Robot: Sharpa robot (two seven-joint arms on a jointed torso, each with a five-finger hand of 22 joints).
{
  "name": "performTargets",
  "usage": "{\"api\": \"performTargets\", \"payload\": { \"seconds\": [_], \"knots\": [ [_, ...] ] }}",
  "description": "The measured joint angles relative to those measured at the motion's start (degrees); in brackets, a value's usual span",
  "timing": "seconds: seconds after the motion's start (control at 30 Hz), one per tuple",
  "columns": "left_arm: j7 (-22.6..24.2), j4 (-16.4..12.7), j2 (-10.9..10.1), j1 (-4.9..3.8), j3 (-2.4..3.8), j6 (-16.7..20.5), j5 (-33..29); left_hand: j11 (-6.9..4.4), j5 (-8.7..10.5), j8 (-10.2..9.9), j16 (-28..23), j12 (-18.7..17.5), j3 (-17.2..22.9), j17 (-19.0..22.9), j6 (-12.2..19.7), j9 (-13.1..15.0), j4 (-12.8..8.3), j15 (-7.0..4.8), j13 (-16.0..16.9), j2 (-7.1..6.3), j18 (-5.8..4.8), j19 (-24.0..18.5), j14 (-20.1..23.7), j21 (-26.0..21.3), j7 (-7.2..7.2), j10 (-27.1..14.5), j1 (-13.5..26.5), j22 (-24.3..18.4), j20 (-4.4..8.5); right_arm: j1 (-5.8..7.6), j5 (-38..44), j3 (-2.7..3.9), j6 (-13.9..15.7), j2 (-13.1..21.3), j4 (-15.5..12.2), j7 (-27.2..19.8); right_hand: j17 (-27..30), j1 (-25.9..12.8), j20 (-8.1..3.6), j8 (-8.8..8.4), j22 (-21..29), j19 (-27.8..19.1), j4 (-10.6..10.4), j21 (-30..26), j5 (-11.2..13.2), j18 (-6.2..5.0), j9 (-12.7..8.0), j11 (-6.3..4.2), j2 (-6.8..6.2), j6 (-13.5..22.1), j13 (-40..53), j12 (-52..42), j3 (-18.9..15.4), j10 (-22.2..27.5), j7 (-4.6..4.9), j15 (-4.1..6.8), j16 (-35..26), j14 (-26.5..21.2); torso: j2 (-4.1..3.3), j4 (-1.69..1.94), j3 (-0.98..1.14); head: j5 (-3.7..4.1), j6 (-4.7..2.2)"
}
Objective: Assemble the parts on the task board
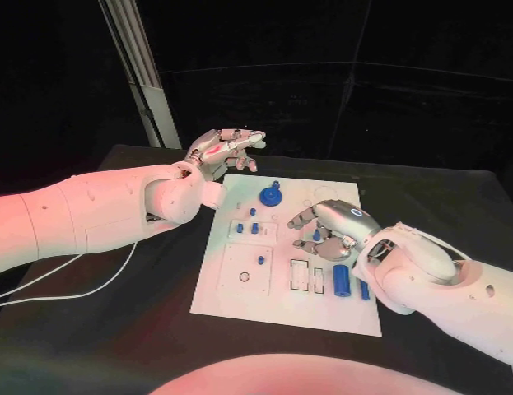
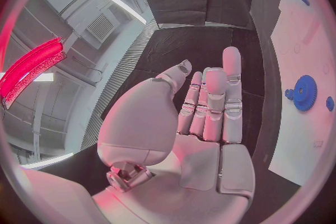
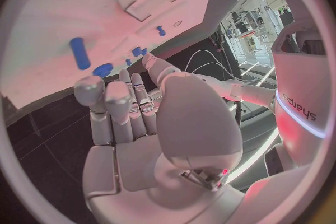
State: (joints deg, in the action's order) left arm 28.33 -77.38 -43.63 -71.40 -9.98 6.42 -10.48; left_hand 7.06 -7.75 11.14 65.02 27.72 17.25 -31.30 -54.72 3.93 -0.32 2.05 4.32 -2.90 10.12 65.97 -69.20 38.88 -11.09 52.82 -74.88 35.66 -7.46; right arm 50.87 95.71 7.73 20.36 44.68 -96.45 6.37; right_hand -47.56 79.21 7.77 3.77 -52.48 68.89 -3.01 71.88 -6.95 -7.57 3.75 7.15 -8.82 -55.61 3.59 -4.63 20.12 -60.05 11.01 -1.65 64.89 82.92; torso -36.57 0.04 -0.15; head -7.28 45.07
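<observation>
From the head view, the left hand (image 1: 223, 151) is held empty, fingers apart, beyond the task board (image 1: 239, 288); the right hand (image 1: 331, 229) is poised over it, a blue gear (image 1: 272, 196) just ahead; nothing is grasped. At the left wrist, straight empty fingers (image 2: 232, 95) are seen beside the gear (image 2: 305, 92). At the right wrist, curled fingers (image 3: 115, 103) are seen near blue parts (image 3: 79, 52).

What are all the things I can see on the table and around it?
Table: one, black, under everything.
Task board: one, white plate, middle of the table.
Gear: one, blue, lying at the far end of the board.
Small parts: several, blue, on the board's middle.
Long bar: one, blue, near the board's right edge.
Cable: white, on the table at left.
Left robot hand: silver, open, raised beyond the board's far left corner.
Right robot hand: silver, open, above the board.
</observation>
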Motion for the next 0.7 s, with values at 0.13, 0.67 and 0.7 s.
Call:
{"api": "performTargets", "payload": {
  "seconds": [0.13,0.67,0.7],
  "knots": [
    [0.0,0.0,-0.1,0.0,0.0,0.0,0.0,0.0,0.0,0.0,0.0,0.0,0.0,0.1,0.2,0.0,0.0,0.0,0.0,0.0,0.0,0.0,0.0,0.0,-0.17,0.0,0.0,-0.1,0.0,0.68,0.6,0.63,-2.3,2.3,-0.5,2.6,0.5,-0.1,0.21,0.0,0.5,-0.2,-0.1,-0.3,0.8,0.0,0.0,0.05,-0.13,1.1,0.0,0.0,-2.3,1.5,-0.26,0.0,0.0,0.0,-0.01,0.0,0.0,0.3,-0.28],
    [0.0,0.1,0.0,0.0,-0.01,-0.1,0.0,0.0,0.0,0.0,0.0,0.0,0.0,0.1,0.2,0.0,0.0,0.0,0.0,0.0,0.0,0.0,0.0,0.0,-0.17,0.0,0.0,-0.1,0.0,1.3,3.9,1.06,-7.9,2.6,0.8,7.3,1.9,2.4,0.21,0.0,1.2,-0.8,-1.0,-1.1,1.0,0.0,0.2,-0.58,2.39,2.5,0.2,-1.5,-7.8,3.4,-1.25,0.01,-0.3,0.0,-0.16,0.17,0.08,0.73,-0.8],
    [0.0,0.1,0.0,0.0,-0.01,-0.1,0.0,0.0,0.0,0.0,0.0,0.0,0.0,0.1,0.2,0.0,0.0,0.0,0.0,0.0,0.0,0.0,0.0,0.0,-0.17,0.0,0.0,-0.1,0.0,1.3,4.0,1.06,-8.2,2.5,0.9,7.4,2.0,2.6,0.16,0.0,1.1,-0.7,-1.0,-1.1,1.0,-0.01,0.2,-0.58,2.64,2.3,0.2,-1.8,-7.8,2.8,-1.41,0.01,-0.3,0.0,-0.17,0.17,0.08,0.71,-0.8]
  ]
}}
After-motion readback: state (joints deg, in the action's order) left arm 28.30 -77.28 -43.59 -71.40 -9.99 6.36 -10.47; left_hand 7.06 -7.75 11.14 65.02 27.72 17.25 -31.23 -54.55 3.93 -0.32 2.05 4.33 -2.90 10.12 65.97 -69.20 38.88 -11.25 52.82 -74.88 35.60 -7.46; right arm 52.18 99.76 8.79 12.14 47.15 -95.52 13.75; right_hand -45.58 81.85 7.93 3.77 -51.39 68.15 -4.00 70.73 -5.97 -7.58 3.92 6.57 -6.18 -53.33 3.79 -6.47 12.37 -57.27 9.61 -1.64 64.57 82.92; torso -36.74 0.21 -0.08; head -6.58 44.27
